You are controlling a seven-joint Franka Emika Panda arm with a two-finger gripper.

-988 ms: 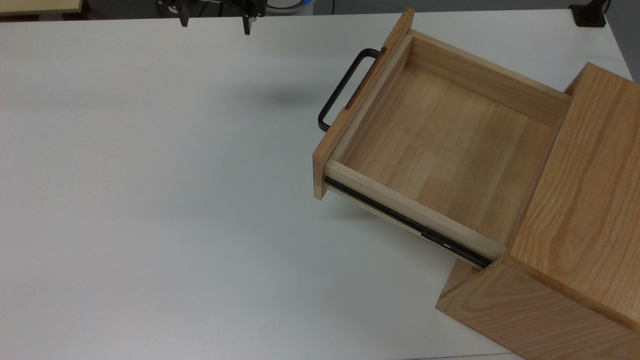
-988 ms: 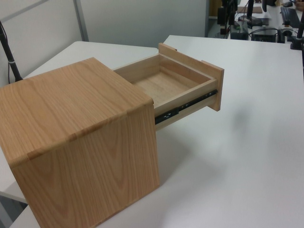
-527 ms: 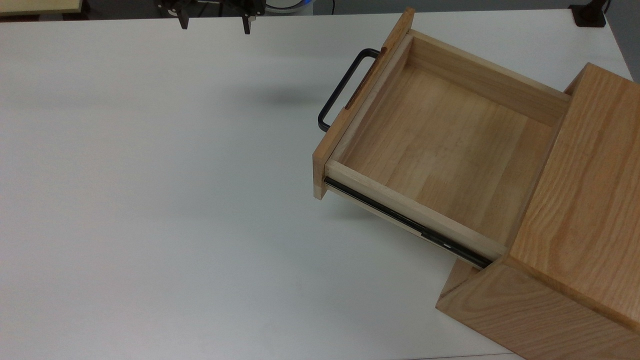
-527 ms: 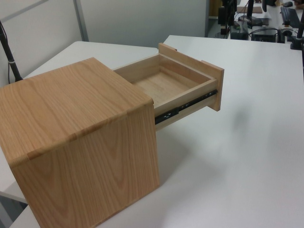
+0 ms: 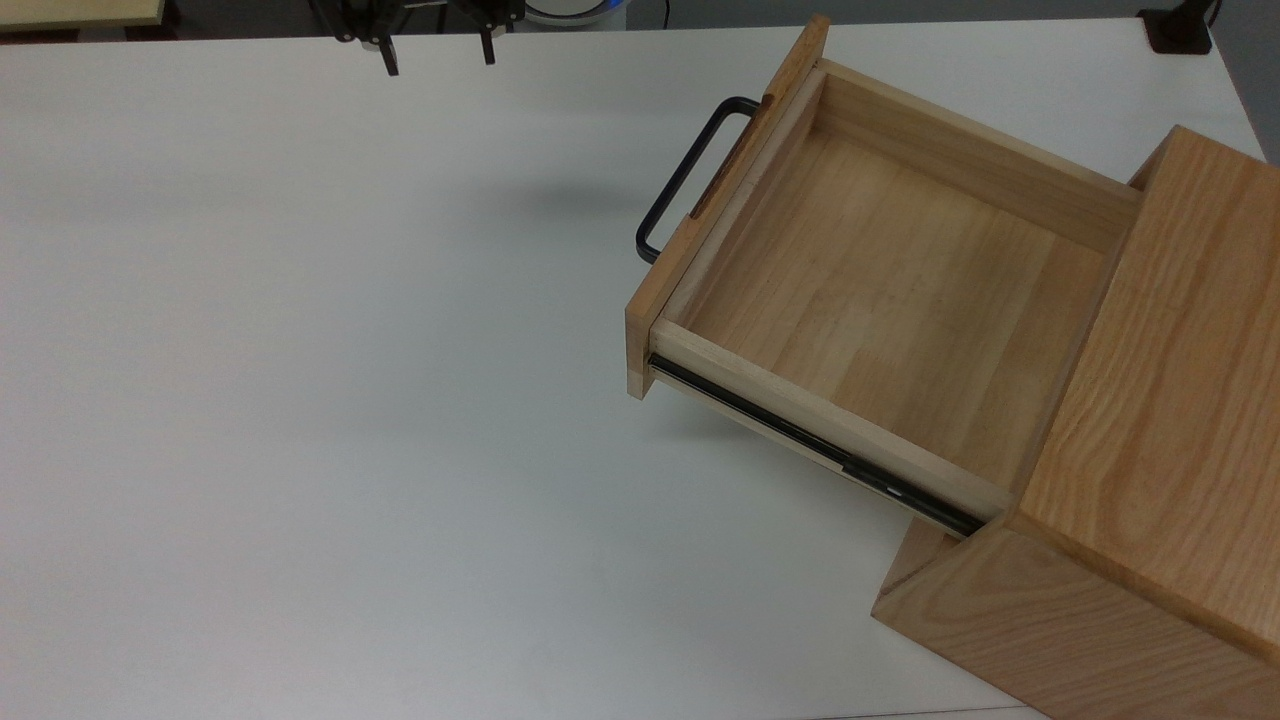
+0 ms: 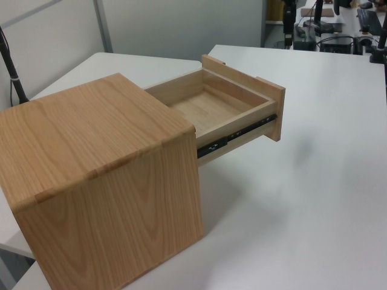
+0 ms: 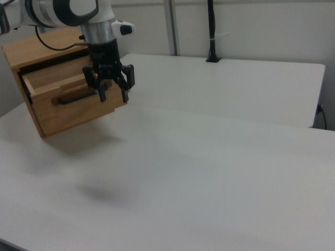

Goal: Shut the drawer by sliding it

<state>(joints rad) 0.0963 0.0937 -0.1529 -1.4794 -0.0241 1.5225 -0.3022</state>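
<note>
On a white counter (image 5: 300, 400), a shallow light-wood drawer (image 5: 880, 290) with a black U-shaped bar handle (image 5: 690, 175) and black side rail (image 5: 810, 450) is standing pulled well out of its oak-grain cabinet box (image 5: 1150, 480) at the top view's right, its inside bare. The black two-finger gripper (image 5: 435, 45) of a white robot arm (image 7: 68, 10) is hanging above the counter at the top view's upper edge, well apart from the handle, fingers (image 7: 125, 94) spread and gripping nothing. In the right view, the gripper is appearing in front of the drawer's flat front panel (image 7: 78, 112)
</note>
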